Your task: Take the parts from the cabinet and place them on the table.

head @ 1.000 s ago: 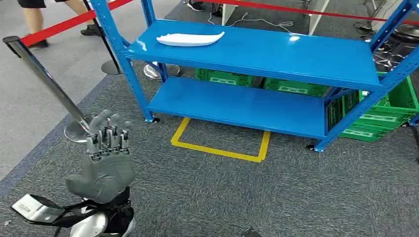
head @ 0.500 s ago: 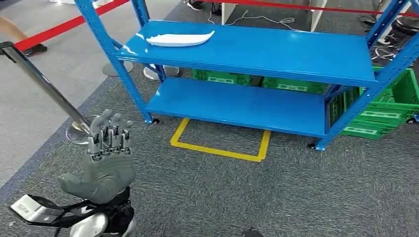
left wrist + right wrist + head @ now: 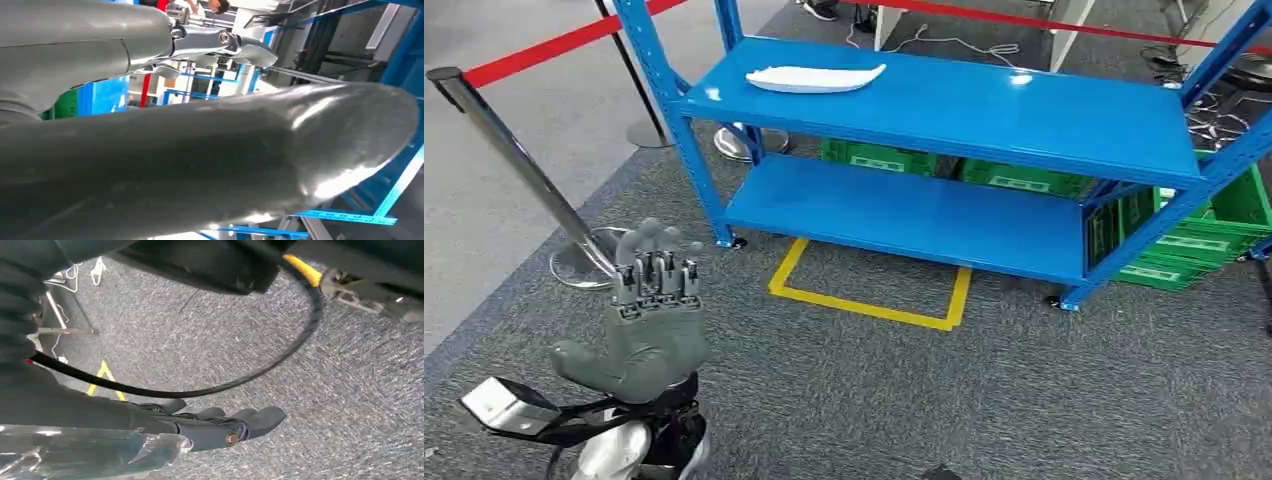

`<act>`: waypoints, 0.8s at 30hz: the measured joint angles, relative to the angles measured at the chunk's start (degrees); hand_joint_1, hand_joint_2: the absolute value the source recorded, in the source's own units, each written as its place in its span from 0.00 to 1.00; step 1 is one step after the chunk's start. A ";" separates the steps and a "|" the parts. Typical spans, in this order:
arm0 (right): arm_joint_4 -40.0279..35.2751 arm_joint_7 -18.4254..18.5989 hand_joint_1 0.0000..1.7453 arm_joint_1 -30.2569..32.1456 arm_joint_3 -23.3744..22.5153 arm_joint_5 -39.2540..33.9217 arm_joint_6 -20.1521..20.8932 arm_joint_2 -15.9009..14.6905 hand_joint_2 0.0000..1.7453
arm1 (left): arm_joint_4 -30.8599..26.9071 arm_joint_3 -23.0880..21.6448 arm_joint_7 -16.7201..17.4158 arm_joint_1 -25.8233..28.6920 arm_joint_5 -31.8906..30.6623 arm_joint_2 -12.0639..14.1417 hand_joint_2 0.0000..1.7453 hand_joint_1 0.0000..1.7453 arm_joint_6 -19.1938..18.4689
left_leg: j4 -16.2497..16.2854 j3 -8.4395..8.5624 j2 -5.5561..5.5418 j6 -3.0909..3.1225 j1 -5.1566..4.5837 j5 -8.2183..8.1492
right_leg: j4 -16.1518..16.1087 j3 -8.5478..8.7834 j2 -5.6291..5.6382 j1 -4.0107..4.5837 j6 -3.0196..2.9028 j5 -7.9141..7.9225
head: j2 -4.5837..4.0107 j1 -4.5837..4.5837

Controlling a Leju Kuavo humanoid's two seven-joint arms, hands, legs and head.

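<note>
A long white part (image 3: 814, 78) lies flat at the left end of the top shelf of the blue cabinet rack (image 3: 1024, 110). My left hand (image 3: 652, 320) is raised at the lower left, well short of the rack, fingers upright and apart, holding nothing. In the left wrist view its thick grey thumb (image 3: 250, 150) is close to the camera, with the fingers (image 3: 225, 42) behind it. My right hand (image 3: 220, 425) hangs over the grey carpet with its fingers stretched out and nothing in them.
A steel stanchion post (image 3: 519, 160) with a red belt (image 3: 544, 48) stands close to my left hand. Green crates (image 3: 1194, 235) sit behind and to the right of the rack. A yellow tape square (image 3: 869, 300) marks the carpet in front of the lower shelf.
The whole picture has swayed a little, so the camera has moved. My left hand holds the same raised pose. The white part has stayed in place on the shelf.
</note>
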 joint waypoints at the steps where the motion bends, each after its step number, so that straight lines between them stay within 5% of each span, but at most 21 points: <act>1: 0.00 0.48 0.00 -0.04 0.00 0.77 -0.13 0.00 0.00 | 0.26 0.09 0.00 0.00 0.00 0.00 0.00 0.00 -0.02 | 0.01 0.05 0.02 0.10 -0.15 -0.05 | 3.35 -1.57 0.00 0.12 -0.08 -0.99 | 0.00 -0.09; 3: 0.00 2.19 0.00 -0.01 0.00 1.92 -0.31 0.00 0.00 | 0.57 0.11 0.00 -0.08 0.18 0.00 0.00 0.00 -0.20 | 0.01 0.32 -0.04 0.26 -0.33 -0.16 | 2.73 -1.24 0.02 0.39 -0.42 0.87 | 0.00 -0.04; 6: 0.00 5.47 0.00 0.54 0.00 3.45 -1.22 -0.02 0.00 | 0.85 0.11 0.61 -0.39 0.33 -0.13 0.00 0.00 -0.24 | 0.03 1.00 -0.37 0.03 -0.40 -0.56 | -11.33 5.24 0.02 0.42 -1.15 8.14 | 0.00 0.04; 10: 0.00 6.77 0.00 1.14 -0.02 3.41 -1.97 -0.07 0.00 | 1.05 0.11 1.49 -0.56 1.29 -0.35 0.00 0.00 -0.59 | 0.07 0.37 -0.39 -1.13 -0.57 -0.22 | -12.85 5.66 0.46 0.88 -1.79 7.29 | 0.00 -0.02; 12: 0.00 7.10 0.00 1.37 -0.06 3.27 -3.17 -0.09 0.00 | 1.05 0.15 1.68 -0.58 2.14 -0.37 0.00 0.00 -0.77 | 0.53 0.42 -0.38 -1.76 -0.60 -0.94 | -13.59 6.13 0.32 0.35 -2.53 7.76 | 0.00 0.05; 13: 0.00 7.10 0.00 1.36 -0.09 3.30 -3.76 -0.09 0.00 | 1.05 0.22 1.68 -0.64 2.21 -0.37 0.00 0.00 -0.87 | 2.52 -0.57 -0.27 -2.15 -0.63 -2.38 | -13.68 6.21 0.25 0.23 -2.77 7.80 | 0.00 -0.67; 16: 0.00 6.99 0.00 1.42 -0.09 3.49 -4.53 -0.09 0.00 | 1.16 0.28 2.36 -0.55 2.23 -0.35 0.00 0.00 -0.96 | 15.24 -7.04 -0.24 -2.86 -0.31 -7.90 | -13.68 6.09 0.04 0.19 -2.90 7.78 | 0.00 -0.70; 17: 0.00 7.01 0.00 1.51 -0.09 3.49 -4.63 -0.09 0.00 | 1.25 0.33 2.58 -0.48 2.23 -0.35 0.00 0.00 -0.98 | 17.33 -8.31 -0.23 -2.95 -0.25 -7.98 | -13.67 6.10 0.00 0.19 -2.91 7.76 | 0.00 -0.79; 19: 0.00 7.01 0.00 1.55 -0.11 3.49 -4.70 -0.09 0.00 | 1.38 0.39 2.71 -0.43 2.23 -0.35 0.00 0.00 -0.98 | 13.23 -6.57 -0.21 -3.02 -0.05 -3.98 | -13.67 6.24 0.04 0.11 -2.85 7.71 | 0.00 -0.74; 21: 0.00 6.99 0.00 1.56 -0.11 3.49 -4.72 0.02 0.00 | 1.38 0.39 2.71 -0.46 2.21 -0.35 0.00 0.00 -1.01 | 3.99 -1.83 -0.03 -3.20 0.18 0.71 | -13.65 6.50 0.21 -0.10 -2.44 7.53 | 0.00 -0.76; 22: 0.00 6.99 0.00 1.56 -0.11 3.50 -4.77 -0.02 0.00 | 1.38 0.39 2.71 -0.52 2.21 -0.35 0.00 0.00 -1.01 | 1.28 -0.45 0.09 -3.38 0.26 0.58 | -13.54 6.41 0.28 0.21 -2.02 7.41 | 0.00 -0.98; 24: 0.00 6.99 0.00 1.56 -0.11 3.49 -4.90 -0.02 0.00 | 1.42 0.46 2.73 -0.47 2.19 -0.46 0.00 0.00 -1.03 | 0.22 -0.40 -0.18 -1.97 0.07 0.21 | -13.56 6.04 0.36 0.42 -1.31 7.48 | 0.00 -0.79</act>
